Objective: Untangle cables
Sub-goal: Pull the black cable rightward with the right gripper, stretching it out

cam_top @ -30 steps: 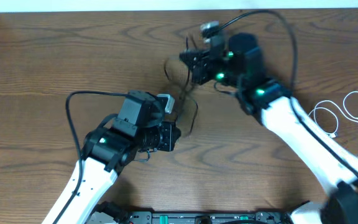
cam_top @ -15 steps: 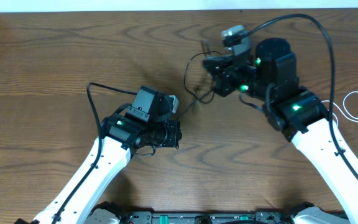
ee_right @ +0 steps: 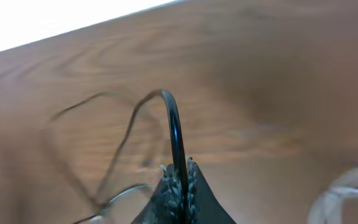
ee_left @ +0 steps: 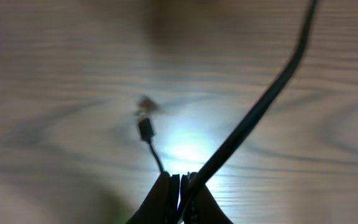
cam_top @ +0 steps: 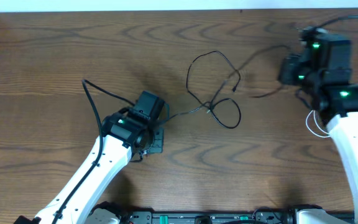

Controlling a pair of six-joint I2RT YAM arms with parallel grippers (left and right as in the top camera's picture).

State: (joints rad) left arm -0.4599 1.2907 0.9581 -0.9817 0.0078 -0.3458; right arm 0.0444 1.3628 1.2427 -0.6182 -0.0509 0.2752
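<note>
- Black cable point(cam_top: 213, 106) strung right across the middle of the wooden bench point(cam_top: 55, 50), one arm on each side of it.
- Overhead, it sags into two loose loops between the arms: a larger one toward the far edge and a smaller one below it, the strands crossing near the centre.
- Left end effector point(ee_left: 180, 190): fingers pressed together, pinching the thin black cable.
- In the left wrist view a short tail pokes out past the fingertips and ends in a small plug point(ee_left: 146, 129) just above the bench.
- A thicker dark line slants across that same view, too blurred to identify.
- Right end effector point(ee_right: 179, 183): fingers also pressed together, nipping the black cable, which arches up and over out of the tips.
- From there the strand runs left toward the loops.
- White cable point(cam_top: 316, 127) sits well apart from the black one, at the right side of the bench, partly hidden under the right arm.
- Only a few pale curves of it show, and it appears again as a blurred loop at the lower right of the right wrist view.
</note>
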